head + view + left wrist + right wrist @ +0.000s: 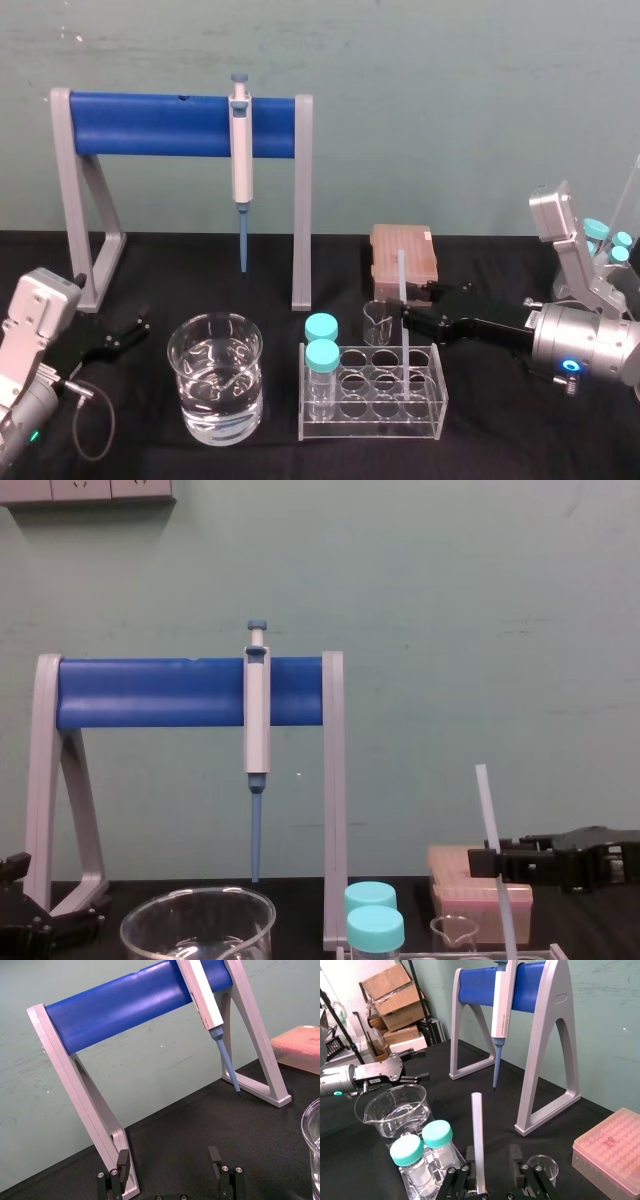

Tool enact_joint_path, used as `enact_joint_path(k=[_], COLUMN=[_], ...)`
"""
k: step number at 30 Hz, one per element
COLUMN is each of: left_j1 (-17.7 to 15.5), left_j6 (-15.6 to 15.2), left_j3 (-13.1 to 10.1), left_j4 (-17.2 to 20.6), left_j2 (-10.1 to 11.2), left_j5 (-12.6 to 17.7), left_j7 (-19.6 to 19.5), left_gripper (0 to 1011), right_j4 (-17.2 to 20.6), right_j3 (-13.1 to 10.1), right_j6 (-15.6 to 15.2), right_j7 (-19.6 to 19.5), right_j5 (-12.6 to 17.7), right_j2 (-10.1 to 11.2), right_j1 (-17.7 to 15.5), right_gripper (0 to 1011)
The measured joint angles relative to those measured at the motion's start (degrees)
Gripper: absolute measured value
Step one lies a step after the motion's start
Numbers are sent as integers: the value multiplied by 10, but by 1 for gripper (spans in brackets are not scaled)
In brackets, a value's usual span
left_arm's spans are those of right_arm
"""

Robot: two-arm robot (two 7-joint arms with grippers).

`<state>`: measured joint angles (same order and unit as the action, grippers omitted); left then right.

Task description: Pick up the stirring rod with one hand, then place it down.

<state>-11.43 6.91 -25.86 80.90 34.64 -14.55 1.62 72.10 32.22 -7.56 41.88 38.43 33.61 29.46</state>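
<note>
Rod point(402, 280) stands upright in the rack point(372, 428). My right gripper point(410, 318) is spread around it, one finger touching. I judge the lift is already made. Left gripper point(125, 335) idles, spread, at the left of the table point(500, 445).

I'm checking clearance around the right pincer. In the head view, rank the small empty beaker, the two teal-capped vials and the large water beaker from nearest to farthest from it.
Measured from the right pincer:
1. small beaker, just to its left, behind the rack.
2. teal-capped vials, at the rack's left end.
3. large water beaker, farthest left, past the rack.
</note>
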Motion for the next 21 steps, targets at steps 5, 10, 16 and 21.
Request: enact_joint_path(k=[5,10,16,21], left_j1=[0,0,0,0], left_j6=[0,0,0,0], left_j3=[0,0,0,0], left_j4=[0,0,0,0], left_j2=[0,0,0,0], left_j5=[0,0,0,0], left_j7=[0,0,0,0], left_gripper=[1005,1005,1005,1005], right_j4=[5,9,16,42], right_j3=[-2,-5,-9,-23], right_j6=[-1,-2,-4,-8], right_j7=[-3,-4,-8,-24], right_j5=[0,0,1,8], right_j2=[2,4,8,18], right_j1=[-2,-5,-10,-23], right_gripper=[578,718,903,1003])
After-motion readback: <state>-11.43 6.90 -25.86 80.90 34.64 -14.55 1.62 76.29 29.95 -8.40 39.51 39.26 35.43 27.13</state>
